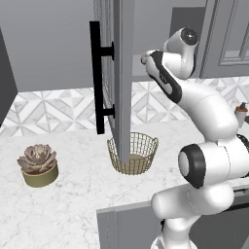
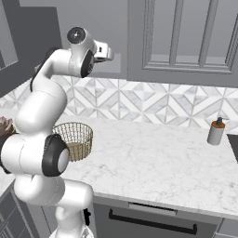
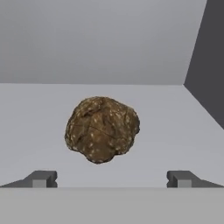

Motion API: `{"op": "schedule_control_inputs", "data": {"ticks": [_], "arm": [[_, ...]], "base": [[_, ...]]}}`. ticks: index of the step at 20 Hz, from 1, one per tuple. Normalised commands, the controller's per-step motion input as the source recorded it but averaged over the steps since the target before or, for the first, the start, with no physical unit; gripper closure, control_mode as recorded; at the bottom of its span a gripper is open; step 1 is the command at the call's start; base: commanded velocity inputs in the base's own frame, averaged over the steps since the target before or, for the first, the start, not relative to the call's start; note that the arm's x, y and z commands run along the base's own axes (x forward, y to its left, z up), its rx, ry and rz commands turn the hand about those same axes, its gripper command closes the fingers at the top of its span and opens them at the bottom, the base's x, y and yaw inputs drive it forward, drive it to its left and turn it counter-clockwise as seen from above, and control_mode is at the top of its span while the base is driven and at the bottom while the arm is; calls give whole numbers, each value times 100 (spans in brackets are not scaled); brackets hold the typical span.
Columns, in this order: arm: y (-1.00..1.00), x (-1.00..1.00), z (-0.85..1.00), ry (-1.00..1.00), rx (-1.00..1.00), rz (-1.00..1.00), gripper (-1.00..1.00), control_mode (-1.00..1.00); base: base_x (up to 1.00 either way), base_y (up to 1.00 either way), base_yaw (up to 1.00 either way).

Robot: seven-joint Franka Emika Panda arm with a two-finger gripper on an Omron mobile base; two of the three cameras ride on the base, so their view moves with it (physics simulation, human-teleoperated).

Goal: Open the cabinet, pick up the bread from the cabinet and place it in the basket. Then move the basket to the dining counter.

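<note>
The cabinet door (image 1: 122, 73) stands swung open, edge-on to me, with its long black bar handle (image 1: 97, 78) facing left. My arm reaches past it into the cabinet. On the grey cabinet shelf (image 3: 35, 131) lies the bread (image 3: 102, 129), a lumpy brown roll, just ahead of my gripper (image 3: 111, 179). The gripper is open: its fingertips (image 3: 41, 179) stand wide apart, short of the roll, touching nothing. The golden wire basket (image 1: 133, 153) sits empty on the kitchen counter below the door; it shows again behind my arm (image 2: 76, 137). The dining counter is out of view.
A pinkish succulent in a tan pot (image 1: 38, 164) stands on the marble counter (image 2: 153, 158) at the left. A soap dispenser (image 2: 216, 131) stands at the right. Closed grey panel cabinets (image 2: 186, 37) hang on the right. A dark side wall (image 3: 210, 65) bounds the shelf.
</note>
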Motion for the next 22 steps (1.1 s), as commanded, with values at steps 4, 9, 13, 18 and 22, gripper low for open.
{"op": "schedule_control_inputs", "data": {"ticks": [4, 9, 13, 18, 22], "arm": [[0, 21, -14, 0, 0, 0, -100, -100], [0, 20, -2, 0, 0, 0, -100, -100], [0, 21, -1, 0, 0, 0, -100, -100], [2, 21, -3, 3, 0, 0, -100, -100], [9, 12, -6, 3, 0, 0, -100, -100]], "base": [[0, 0, 0], [0, 0, 0], [0, 0, 0], [0, 0, 0], [0, 0, 0]]}}
